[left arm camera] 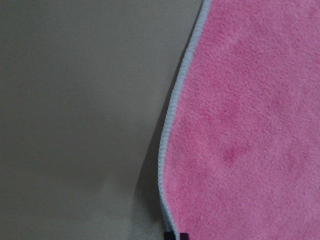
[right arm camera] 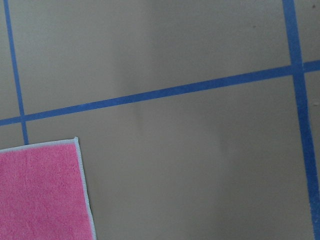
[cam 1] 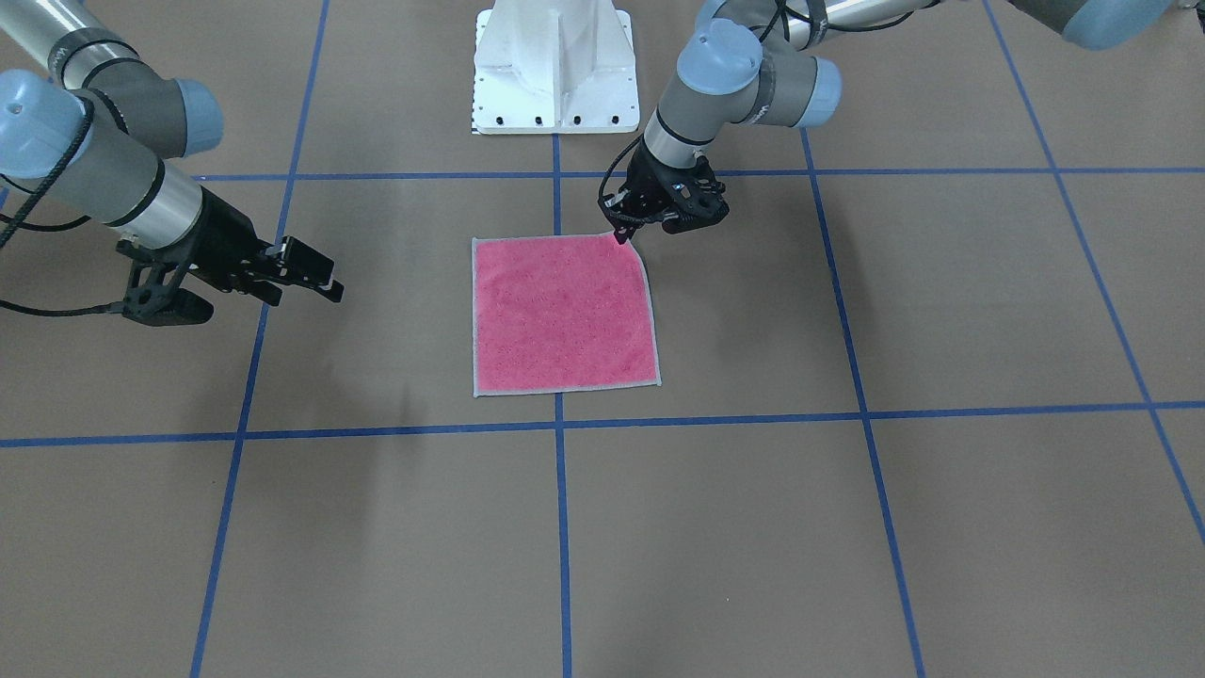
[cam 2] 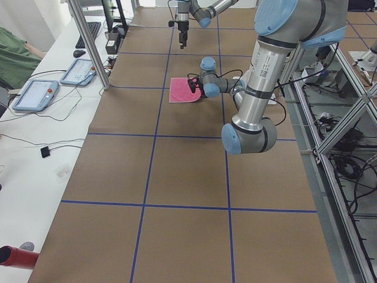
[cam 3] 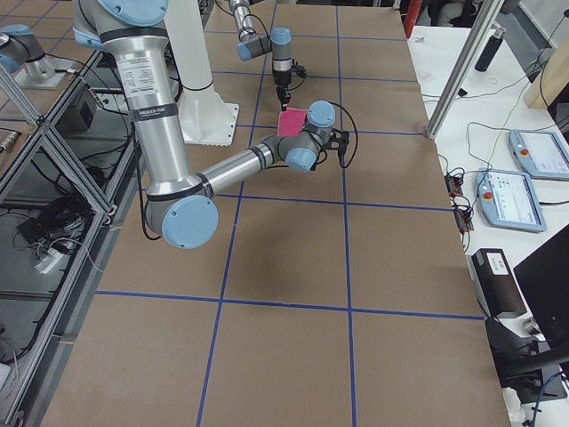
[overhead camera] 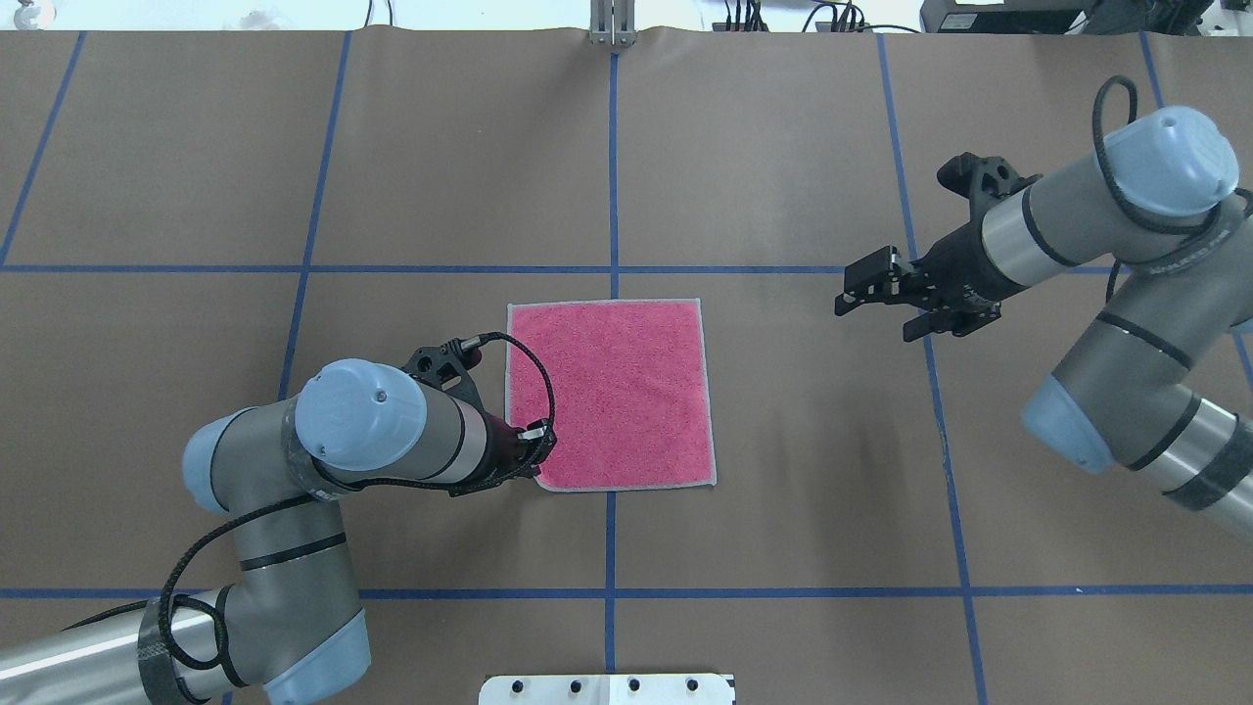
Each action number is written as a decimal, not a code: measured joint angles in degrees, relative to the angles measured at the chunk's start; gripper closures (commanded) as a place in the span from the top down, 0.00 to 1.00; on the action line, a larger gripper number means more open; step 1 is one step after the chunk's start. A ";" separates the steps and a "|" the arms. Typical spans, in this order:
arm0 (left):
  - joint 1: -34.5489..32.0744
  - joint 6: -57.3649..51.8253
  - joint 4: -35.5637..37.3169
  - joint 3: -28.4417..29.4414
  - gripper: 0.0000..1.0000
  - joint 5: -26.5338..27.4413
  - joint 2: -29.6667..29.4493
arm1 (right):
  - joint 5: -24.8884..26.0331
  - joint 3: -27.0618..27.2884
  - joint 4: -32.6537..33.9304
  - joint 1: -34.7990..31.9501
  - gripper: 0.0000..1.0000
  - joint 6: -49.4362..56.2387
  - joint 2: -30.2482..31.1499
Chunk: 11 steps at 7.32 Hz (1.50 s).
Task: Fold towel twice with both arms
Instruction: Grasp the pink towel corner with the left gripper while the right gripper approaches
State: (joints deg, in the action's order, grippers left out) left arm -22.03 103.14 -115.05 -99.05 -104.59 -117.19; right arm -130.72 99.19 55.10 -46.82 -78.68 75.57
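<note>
Overhead exterior view: the towel [overhead camera: 617, 392] lies pink face up at the middle of the worktop [overhead camera: 783, 539]. The left gripper [overhead camera: 540, 458] pinches its near left corner. The right gripper [overhead camera: 850, 291] hangs spread, well apart from the towel.

Brown table [cam 1: 753, 527] gridded with blue tape [cam 1: 562, 527]; white bench [cam 2: 23, 177] alongside holds 2 tablets [cam 2: 34, 94].

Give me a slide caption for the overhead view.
Left gripper pinches the near-left corner of the pink towel; right gripper hovers open, well clear.
</note>
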 measured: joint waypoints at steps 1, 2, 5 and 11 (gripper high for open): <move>-0.61 0.98 -0.02 0.01 0.00 0.00 -0.24 | 2.42 -0.01 -1.04 2.48 0.99 -3.97 -1.02; -1.53 1.84 -0.06 0.10 0.00 0.00 -0.39 | 4.91 -0.01 -1.50 5.02 0.99 -7.78 -2.17; -3.65 2.50 -0.03 0.41 0.00 -0.10 -0.98 | 11.63 -0.12 -1.74 11.83 0.99 -14.68 -4.44; -5.53 3.82 0.02 0.60 0.00 -0.26 -1.06 | 18.29 0.00 -1.75 19.44 0.99 -23.90 -7.36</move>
State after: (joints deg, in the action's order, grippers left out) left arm -27.57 106.96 -115.03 -98.45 -104.85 -118.25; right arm -112.43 99.18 53.35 -27.37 -102.58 68.21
